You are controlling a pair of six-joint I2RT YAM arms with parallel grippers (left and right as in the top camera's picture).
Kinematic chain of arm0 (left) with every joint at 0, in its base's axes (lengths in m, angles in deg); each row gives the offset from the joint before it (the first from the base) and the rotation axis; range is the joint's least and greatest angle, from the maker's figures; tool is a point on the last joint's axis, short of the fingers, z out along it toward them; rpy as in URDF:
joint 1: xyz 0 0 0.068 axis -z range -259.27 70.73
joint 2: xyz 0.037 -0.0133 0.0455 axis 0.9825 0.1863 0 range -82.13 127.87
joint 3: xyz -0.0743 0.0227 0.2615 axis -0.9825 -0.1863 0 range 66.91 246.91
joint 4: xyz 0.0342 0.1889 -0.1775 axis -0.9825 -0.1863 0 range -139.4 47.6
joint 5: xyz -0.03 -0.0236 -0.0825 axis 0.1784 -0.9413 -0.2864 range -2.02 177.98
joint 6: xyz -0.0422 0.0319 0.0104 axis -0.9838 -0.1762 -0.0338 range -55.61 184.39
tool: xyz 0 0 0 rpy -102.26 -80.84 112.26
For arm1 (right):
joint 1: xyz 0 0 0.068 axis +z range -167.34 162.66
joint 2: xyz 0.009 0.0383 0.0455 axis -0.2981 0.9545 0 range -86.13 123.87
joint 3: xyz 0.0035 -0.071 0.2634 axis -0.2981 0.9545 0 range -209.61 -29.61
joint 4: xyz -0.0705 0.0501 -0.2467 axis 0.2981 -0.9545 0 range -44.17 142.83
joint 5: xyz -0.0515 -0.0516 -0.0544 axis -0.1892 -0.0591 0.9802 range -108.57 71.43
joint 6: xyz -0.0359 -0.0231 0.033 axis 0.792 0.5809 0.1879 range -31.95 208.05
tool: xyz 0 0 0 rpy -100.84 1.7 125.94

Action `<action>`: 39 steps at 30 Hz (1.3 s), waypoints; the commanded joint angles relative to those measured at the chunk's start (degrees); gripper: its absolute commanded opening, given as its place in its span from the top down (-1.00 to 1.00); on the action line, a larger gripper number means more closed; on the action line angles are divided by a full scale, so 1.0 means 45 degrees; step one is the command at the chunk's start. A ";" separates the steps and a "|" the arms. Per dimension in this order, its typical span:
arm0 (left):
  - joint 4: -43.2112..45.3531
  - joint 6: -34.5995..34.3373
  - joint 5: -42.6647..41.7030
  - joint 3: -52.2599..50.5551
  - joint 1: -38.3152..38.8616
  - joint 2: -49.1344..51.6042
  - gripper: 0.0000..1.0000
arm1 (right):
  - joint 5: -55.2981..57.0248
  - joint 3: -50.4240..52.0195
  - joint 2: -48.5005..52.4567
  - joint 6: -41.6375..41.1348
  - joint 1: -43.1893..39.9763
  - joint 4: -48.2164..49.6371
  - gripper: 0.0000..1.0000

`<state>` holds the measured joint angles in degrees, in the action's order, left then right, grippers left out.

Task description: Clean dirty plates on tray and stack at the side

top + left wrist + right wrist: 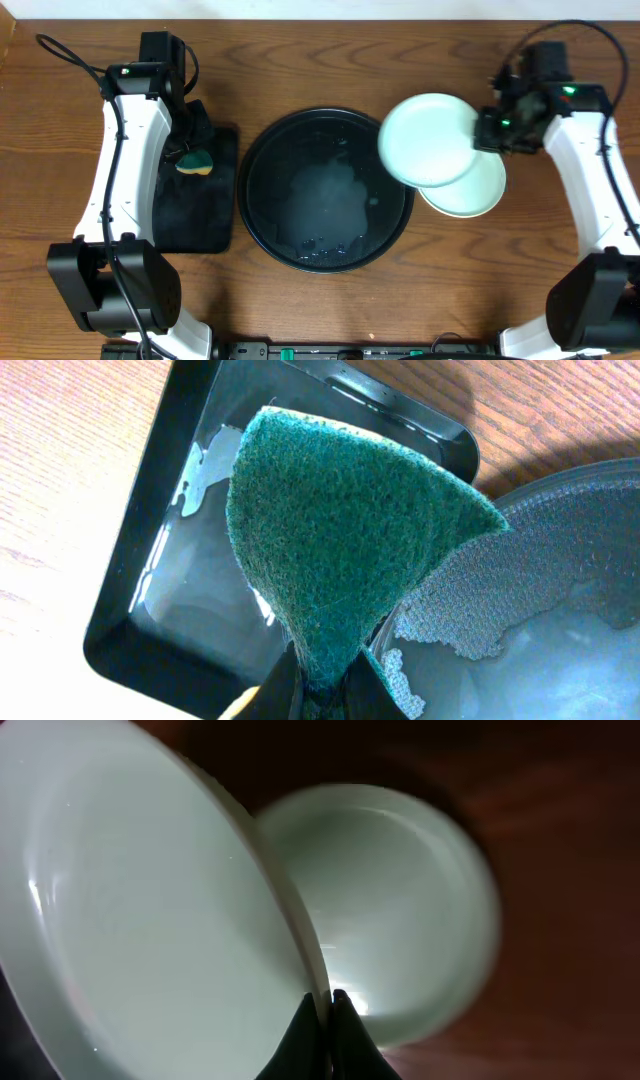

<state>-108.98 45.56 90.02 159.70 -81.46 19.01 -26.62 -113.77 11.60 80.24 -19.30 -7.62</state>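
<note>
Held plate point(150, 900) rim pinched in right tool point(325, 1010), overhanging lower plate point(400, 890); left tool point(320, 685) tight on sponge point(340, 540).

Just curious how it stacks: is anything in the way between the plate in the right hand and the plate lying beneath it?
Nothing visible does. The held plate hangs partly over the lower plate, with only open air between them.
</note>
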 commanded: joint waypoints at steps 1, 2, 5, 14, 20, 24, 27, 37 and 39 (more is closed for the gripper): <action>-0.0005 0.0223 0.0063 0.0146 -0.0034 0.0019 0.85 | 0.1039 0.0821 -0.0350 0.0272 -0.0831 0.0073 0.98; -0.0005 0.0219 0.0063 0.0146 -0.0034 0.0019 0.85 | 0.1039 0.1146 -0.0345 0.0272 -0.1122 0.0204 0.97; 0.0000 0.0223 0.0063 0.0146 -0.0034 0.0019 0.85 | 0.1025 0.2006 -0.0345 0.0272 -0.1705 0.0855 0.98; 0.0000 0.0262 0.0063 0.0146 -0.0034 0.0024 0.85 | -0.0384 0.4065 -0.0330 0.0233 -0.2040 0.3677 0.71; -0.0015 0.0709 0.0058 0.0146 -0.0034 0.0024 0.85 | -0.0690 0.3934 -0.0335 0.0238 -0.1719 0.3517 0.13; -0.0053 0.1535 0.0063 -0.0073 -0.0034 0.0029 0.85 | -0.0753 0.2730 -0.0340 0.0379 -0.1404 0.2297 -0.11; 0.0233 0.1943 0.0058 -0.0709 -0.0097 0.0141 0.85 | -0.0753 0.1209 -0.0340 0.0617 -0.1243 0.1132 -0.90; 0.3337 0.2584 -0.0029 -0.3716 -0.0500 0.0408 0.85 | -0.0763 -0.1564 -0.0340 0.0612 -0.0947 -0.0520 -0.99; 0.4235 0.2608 -0.0029 -0.4425 -0.0510 0.0413 0.85 | -0.0758 -0.1559 -0.0340 0.0612 -0.0947 -0.0583 -0.98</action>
<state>-93.68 54.87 89.65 144.25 -83.67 20.15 -29.51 -119.89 10.75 82.47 -24.74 -9.56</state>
